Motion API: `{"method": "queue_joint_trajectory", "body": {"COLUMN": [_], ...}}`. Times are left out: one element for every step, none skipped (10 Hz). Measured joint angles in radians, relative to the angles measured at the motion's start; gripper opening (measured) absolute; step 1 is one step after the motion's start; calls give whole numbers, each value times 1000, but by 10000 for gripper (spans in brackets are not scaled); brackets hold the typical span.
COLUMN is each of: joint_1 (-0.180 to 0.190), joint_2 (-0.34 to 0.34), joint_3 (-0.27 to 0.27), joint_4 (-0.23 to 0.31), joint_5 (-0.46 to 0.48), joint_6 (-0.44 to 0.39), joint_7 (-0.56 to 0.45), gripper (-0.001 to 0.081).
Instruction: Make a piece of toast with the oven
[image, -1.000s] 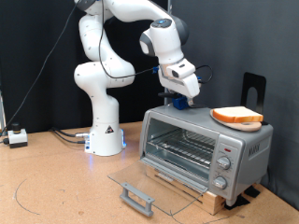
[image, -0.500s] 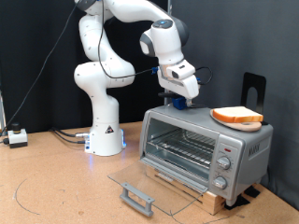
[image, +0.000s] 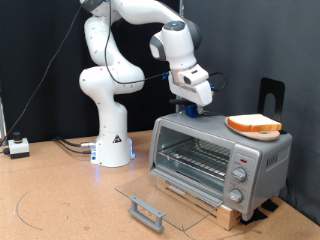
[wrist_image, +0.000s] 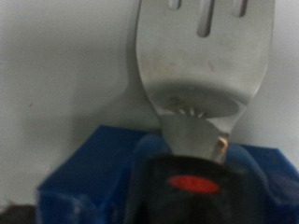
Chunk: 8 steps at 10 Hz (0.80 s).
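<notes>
Exterior view: fingers (image: 193, 113) hover over oven (image: 220, 155).

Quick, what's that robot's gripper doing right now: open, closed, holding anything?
Gripper: open around the metal spatula, above the oven's top.

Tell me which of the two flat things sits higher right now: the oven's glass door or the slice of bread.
The slice of bread, lying on a round board on top of the oven. The glass door is folded down open, flat near the table.
</notes>
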Motion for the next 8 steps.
{"method": "queue_joint_trajectory", "body": {"joint_1": [0, -1, -2, -3, -5, -6, -6, -6], "joint_2": [0, 0, 0, 0, -2, -7, -18, -34], "joint_3": [1, 1, 1, 1, 1, -5, -21, -50], "joint_4": [-1, -1, -2, -2, -2, -1, 1, 5], "joint_5": [0, 0, 0, 0, 0, 7, 20, 27], "joint_6": [0, -1, -1, -1, -1, -1, -2, -15], "joint_7": [1, 4, 7, 8, 8, 8, 8, 6], "gripper": [631, 430, 395, 395, 395, 395, 395, 395]}}
